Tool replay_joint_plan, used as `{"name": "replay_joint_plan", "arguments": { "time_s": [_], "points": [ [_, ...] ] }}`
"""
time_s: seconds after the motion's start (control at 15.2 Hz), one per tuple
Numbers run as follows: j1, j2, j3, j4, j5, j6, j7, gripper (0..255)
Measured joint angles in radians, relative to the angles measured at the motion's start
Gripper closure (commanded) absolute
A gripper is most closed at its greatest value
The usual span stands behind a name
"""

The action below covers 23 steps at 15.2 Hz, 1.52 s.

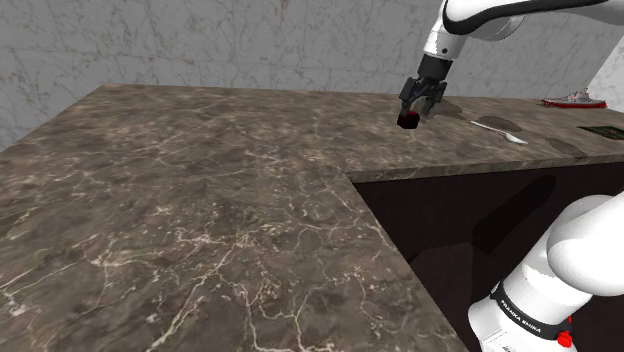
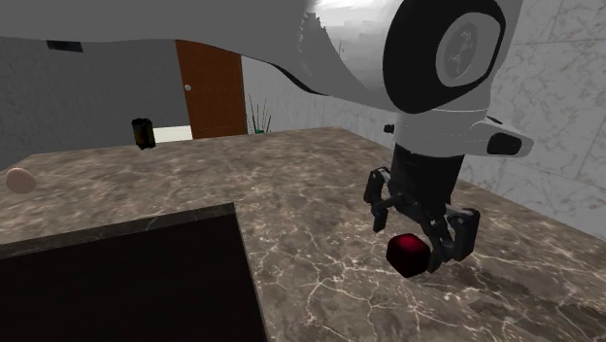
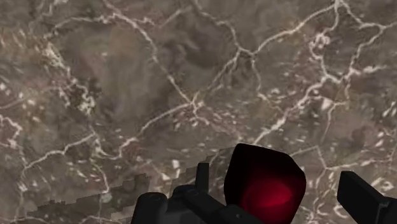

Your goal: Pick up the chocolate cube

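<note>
Cube point(image 3: 264, 184), drawn dark red and glossy, lying between the jaws of the gripper point(image 2: 420, 235). We read the jaws as released: the 2 fingers point(image 3: 366, 198) stand apart, and a strip of stone shows between the cube and 1 of them, so nothing is clasped. The cube sits low in the gap, about level with the fingertips, and we take it to rest on the brown veined counter point(image 1: 200, 220) directly beneath the jaws, though its contact with the stone is not plain.

Step in hand, by our judgement: the approach is done and the grasp is not yet made. The next move calls for the jaws to close squarely on 2 opposite faces, with the fingertips low enough to catch the cube's middle, not its upper edge, and then a straight lift. Its rounded corners may let it roll out of an off-centre pinch.

Outward from the jaws: a white spoon point(image 1: 497, 130) lies near, on the same counter. A dark recess point(image 1: 450, 220) opens well apart from the jaws, below the counter's edge. A dark canister point(image 2: 144, 132) and a brown door point(image 2: 209, 87) stand far beyond.
</note>
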Motion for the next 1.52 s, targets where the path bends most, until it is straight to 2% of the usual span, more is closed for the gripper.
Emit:
{"name": "replay_joint_plan", "arguments": {
  "time_s": [0.07, 0.73, 1.52],
  "points": [
    [0.000, 0.000, 0.000, -0.008, 0.000, 0.007, -0.001, 255],
    [0.000, 0.000, 0.000, -0.012, 0.000, 0.014, 0.000, 255],
    [0.003, 0.008, 0.004, 0.143, 0.003, -0.133, 0.006, 255]
  ]
}}
